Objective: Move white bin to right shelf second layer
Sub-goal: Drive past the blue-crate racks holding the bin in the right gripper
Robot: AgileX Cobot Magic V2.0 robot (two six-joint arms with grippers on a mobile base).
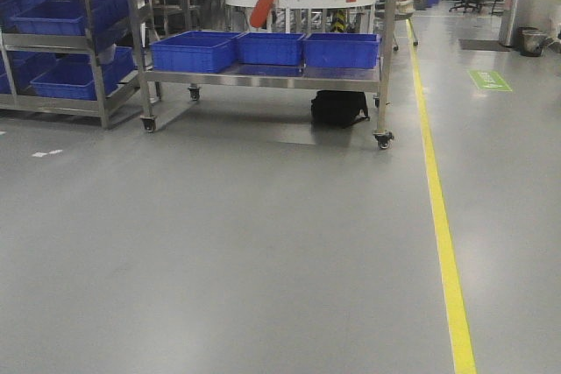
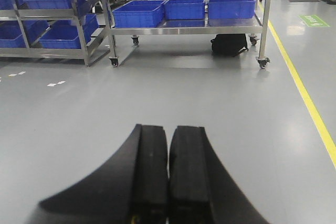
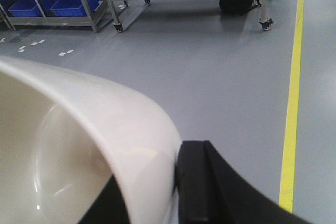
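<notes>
Carry step: white bin (image 3: 105, 98), rim clamped in my right jaws, aloft over floor (image 3: 226, 77); left jaws pressed together, empty; right shelf in view ahead, so next I must approach it.

white bin (image 3: 105, 103), cream smooth plastic, rounded rim, empty inside, wall clamped in right gripper (image 3: 152, 192)
</notes>
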